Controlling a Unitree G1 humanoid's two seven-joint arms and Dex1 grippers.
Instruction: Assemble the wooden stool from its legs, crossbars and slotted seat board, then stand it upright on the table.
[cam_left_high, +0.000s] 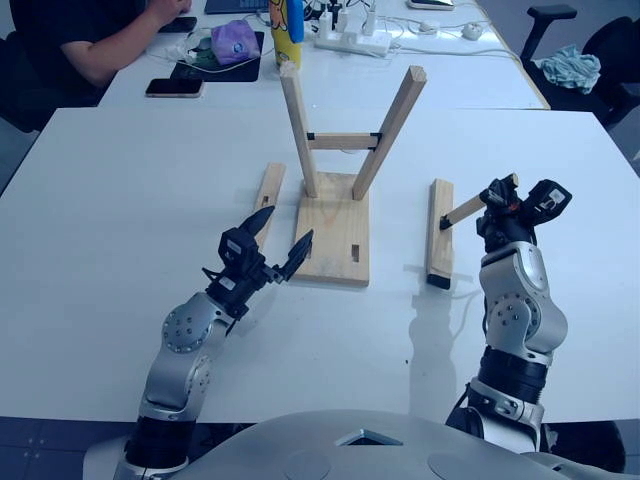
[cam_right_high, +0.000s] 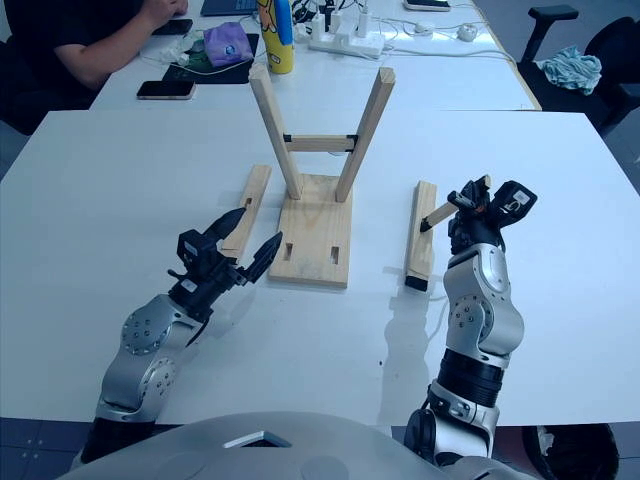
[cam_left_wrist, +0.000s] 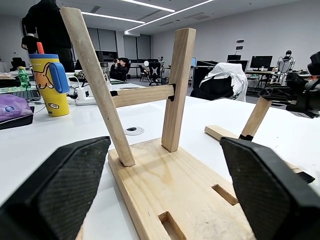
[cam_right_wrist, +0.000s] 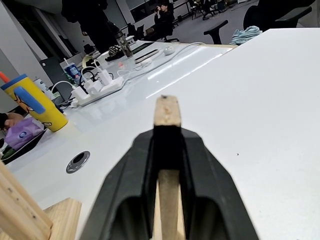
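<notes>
The seat board, legs and fitted crossbar are showing pale grained wood, the crossbar wearing black ends. The held crossbar is showing a black tip. The left gripper and right gripper are showing black, the table white, the tumbler yellow and blue.

A pale wooden slotted seat board lies flat on the white tabletop, with two rectangular slots in its near end. Two square wooden legs rise from its far end, one leaning and one nearly upright, joined by a short wooden crossbar. The left end effector faces the board, its black padded fingers spread wide on either side. Beyond, the dark right end effector holds a slanted wooden stick above a loose wooden leg lying flat. A yellow cup stands behind.
</notes>
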